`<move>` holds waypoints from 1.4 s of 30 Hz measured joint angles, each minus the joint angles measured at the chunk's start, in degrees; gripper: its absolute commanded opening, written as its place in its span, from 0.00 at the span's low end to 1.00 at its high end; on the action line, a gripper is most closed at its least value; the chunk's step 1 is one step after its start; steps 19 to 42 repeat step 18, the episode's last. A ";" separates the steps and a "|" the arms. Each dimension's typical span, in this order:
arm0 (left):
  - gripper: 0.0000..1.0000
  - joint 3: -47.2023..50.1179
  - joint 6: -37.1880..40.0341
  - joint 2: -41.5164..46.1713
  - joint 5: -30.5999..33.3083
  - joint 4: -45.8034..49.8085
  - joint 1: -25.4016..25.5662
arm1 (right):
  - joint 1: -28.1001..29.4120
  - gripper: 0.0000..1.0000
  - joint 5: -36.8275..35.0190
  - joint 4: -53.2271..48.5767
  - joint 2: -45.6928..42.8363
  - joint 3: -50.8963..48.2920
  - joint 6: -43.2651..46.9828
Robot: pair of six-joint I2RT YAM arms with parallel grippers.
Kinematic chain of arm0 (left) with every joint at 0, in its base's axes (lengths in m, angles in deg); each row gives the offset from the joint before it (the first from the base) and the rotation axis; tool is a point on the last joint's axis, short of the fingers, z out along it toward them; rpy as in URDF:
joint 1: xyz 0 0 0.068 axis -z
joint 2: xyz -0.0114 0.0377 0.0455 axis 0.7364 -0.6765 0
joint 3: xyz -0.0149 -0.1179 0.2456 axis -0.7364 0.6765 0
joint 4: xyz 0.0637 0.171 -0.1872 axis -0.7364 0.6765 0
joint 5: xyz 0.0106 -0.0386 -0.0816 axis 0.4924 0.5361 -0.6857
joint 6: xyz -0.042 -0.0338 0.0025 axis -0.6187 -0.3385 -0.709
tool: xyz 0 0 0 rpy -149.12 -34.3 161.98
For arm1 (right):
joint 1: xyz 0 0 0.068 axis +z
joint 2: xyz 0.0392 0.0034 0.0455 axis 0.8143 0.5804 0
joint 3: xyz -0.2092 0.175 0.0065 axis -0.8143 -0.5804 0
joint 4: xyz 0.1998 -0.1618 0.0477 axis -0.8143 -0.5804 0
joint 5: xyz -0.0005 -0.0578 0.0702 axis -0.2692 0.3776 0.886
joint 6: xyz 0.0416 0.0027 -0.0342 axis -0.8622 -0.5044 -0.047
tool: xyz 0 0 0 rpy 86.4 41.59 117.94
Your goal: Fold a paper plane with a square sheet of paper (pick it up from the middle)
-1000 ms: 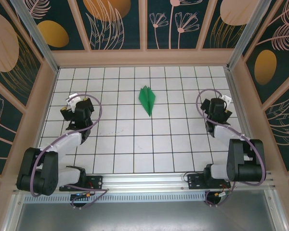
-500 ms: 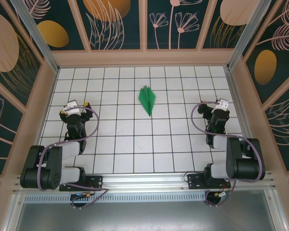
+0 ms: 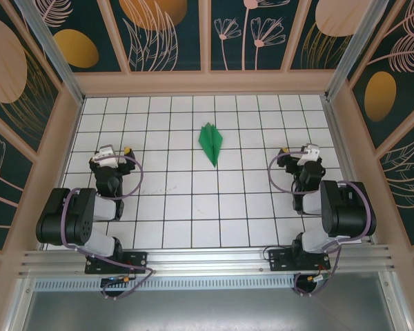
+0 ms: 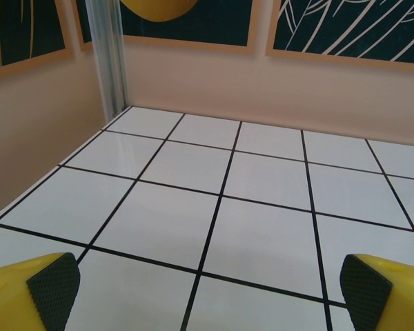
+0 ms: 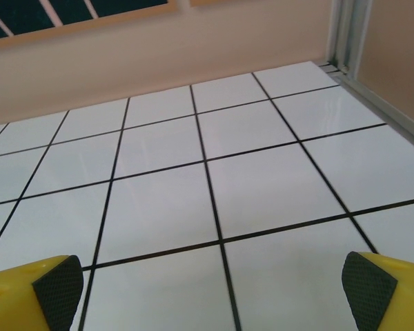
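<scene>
bright green paper plane (image 3: pixel 210 143)

paper plane (image 3: pixel 211 143) | bright green, folded slim dart | lying flat on the grid, nose pointing toward the near side

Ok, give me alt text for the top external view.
A slim, pointed bright green paper plane lies alone toward the back of a white table with black grid lines. The left pincer and right pincer, both open, sit at either side, well apart from it.
</scene>
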 measured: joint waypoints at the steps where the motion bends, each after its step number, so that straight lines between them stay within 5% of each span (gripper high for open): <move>1: 0.99 -0.04 0.00 0.00 0.00 -0.07 0.00 | 0.37 0.99 0.02 0.09 0.00 0.00 0.28; 42: 0.99 -1.18 0.83 -0.11 -3.10 0.22 0.00 | 0.52 0.99 -0.02 1.18 0.00 0.00 0.92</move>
